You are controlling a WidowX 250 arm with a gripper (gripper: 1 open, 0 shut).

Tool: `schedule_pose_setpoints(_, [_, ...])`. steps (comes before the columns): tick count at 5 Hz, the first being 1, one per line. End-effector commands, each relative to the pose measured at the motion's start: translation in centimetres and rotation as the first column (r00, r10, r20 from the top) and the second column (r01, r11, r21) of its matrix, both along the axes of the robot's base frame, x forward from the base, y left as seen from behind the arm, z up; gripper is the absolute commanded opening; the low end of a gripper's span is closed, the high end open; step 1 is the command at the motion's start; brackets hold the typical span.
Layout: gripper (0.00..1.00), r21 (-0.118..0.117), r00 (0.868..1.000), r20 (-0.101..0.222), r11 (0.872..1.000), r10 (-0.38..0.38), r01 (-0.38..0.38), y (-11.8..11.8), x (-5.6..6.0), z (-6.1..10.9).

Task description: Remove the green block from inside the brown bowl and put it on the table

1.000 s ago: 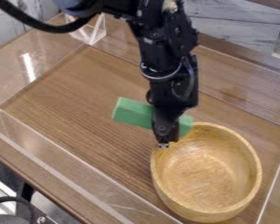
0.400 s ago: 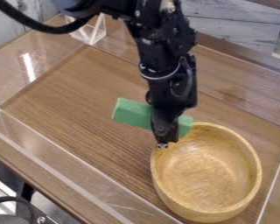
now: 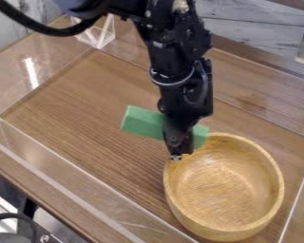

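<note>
One block, one bowl, one hand.
Matte green flat block point(image 3: 144, 121) is held above wood-grain surface point(image 3: 79, 114) beside round, empty, thick-rimmed wooden bowl point(image 3: 226, 184); black hand point(image 3: 178, 150) is closed, block gripped.

Bright, even light; glare on acrylic walls point(image 3: 66, 59); slightly soft

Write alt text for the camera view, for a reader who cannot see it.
A black robot arm points its shut pincer down at the far-left rim of an empty brown bowl on a wood-grain table. A green block is held above the table by the arm, outside the bowl and partly hidden by it. Low clear walls edge the table.
</note>
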State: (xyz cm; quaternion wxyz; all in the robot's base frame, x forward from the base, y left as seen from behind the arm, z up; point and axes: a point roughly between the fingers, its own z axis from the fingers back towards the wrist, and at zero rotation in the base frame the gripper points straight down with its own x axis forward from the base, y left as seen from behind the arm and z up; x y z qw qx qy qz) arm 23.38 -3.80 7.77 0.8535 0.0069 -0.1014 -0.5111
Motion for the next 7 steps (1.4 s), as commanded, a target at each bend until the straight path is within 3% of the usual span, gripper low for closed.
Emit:
schedule_pose_setpoints(1, [0.0,-0.003,0.999,0.032,1.0,0.017,-0.017,0.7,0.2,1.0])
schedule_pose_setpoints(3, [0.0,0.002,0.999,0.029,0.999,0.04,-0.04,1.8,-0.1,1.0])
schedule_pose_setpoints(7, [0.0,-0.017,0.997,0.048,0.998,0.064,-0.063,2.2,-0.3,0.7])
